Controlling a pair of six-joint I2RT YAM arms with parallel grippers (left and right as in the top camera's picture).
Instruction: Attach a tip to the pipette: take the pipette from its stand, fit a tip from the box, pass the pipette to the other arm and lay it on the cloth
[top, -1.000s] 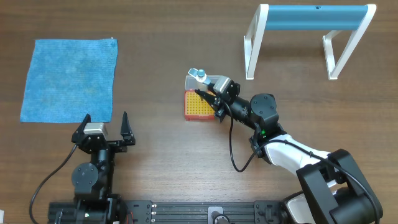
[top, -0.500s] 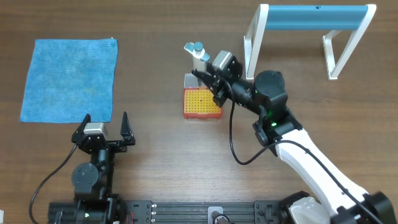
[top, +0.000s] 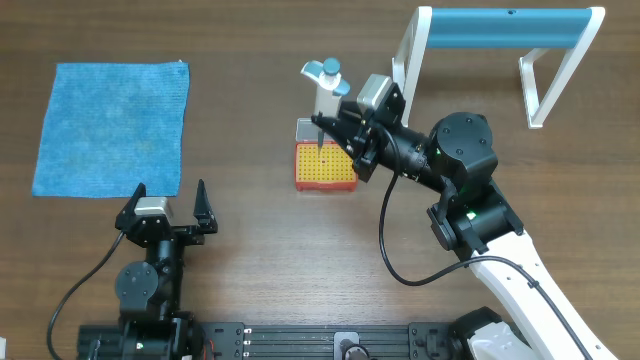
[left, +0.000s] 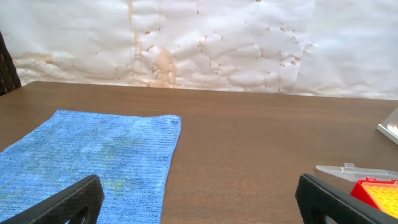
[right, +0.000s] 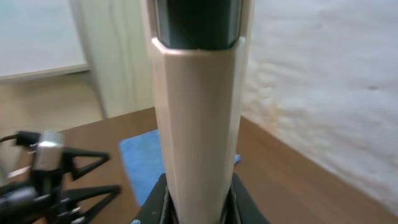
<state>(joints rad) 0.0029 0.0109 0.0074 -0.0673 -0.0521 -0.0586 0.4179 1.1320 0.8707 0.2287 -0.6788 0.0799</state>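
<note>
Nearest your bases, the left gripper sits low at the table's left side, its two black fingers spread wide with nothing between them. Farther up, at the middle, the small orange tip box with the yellow grid top rests on the brown wooden table. Just above it, your right gripper is clamped around the white pipette with the blue plunger cap, held roughly upright with its lower end over the box's far edge. I cannot tell from here whether a tip is seated on the shaft. If it is only half on, any tilt or jolt on the way to the hand-over will likely shake it loose. A late release could also twist the pipette out of both grips. Beyond lie the flat blue woven cloth at far left and the white-legged, blue-barred stand at far right.
</note>
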